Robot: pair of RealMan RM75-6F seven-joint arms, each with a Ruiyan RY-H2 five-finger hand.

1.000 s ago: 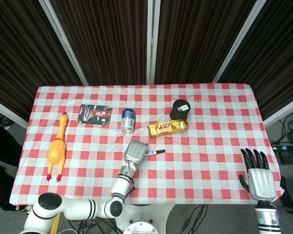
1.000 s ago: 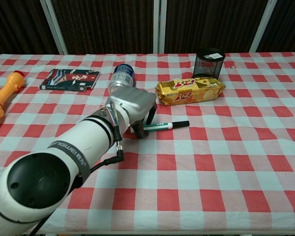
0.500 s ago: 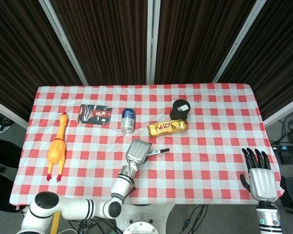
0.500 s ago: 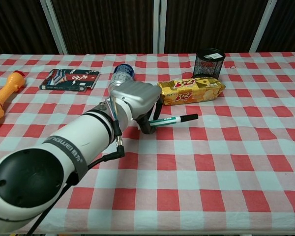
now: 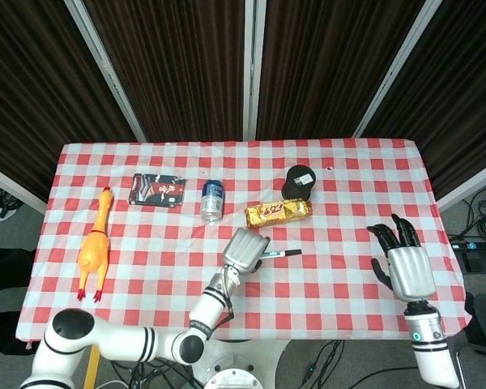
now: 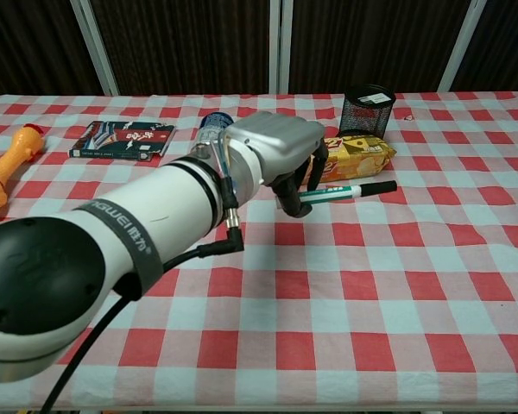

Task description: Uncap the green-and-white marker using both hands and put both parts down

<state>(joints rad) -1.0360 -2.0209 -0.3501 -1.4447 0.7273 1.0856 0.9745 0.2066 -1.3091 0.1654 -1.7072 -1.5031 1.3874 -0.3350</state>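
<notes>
Now left hand (image 6: 281, 151) grips marker (image 6: 350, 191); right hand (image 5: 407, 265) spread.

L hand (image 6: 281, 151) lifted marker (image 6: 350, 191) off table; R hand (image 5: 407, 267) moved inward.

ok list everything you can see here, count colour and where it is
marker: one, green and white with a black cap, held above the table near the middle
rubber chicken: one, yellow-orange, left side of the table
book: one, dark cover with red, back left, lying flat
can: one, blue and silver, back centre
snack packet: one, yellow, right of the can
mesh pen cup: one, black, behind the packet
tablecloth: one, red and white check, over the whole table
left hand: one, silver, grips the marker
right hand: one, silver and black, fingers apart, over the table's right edge
</notes>
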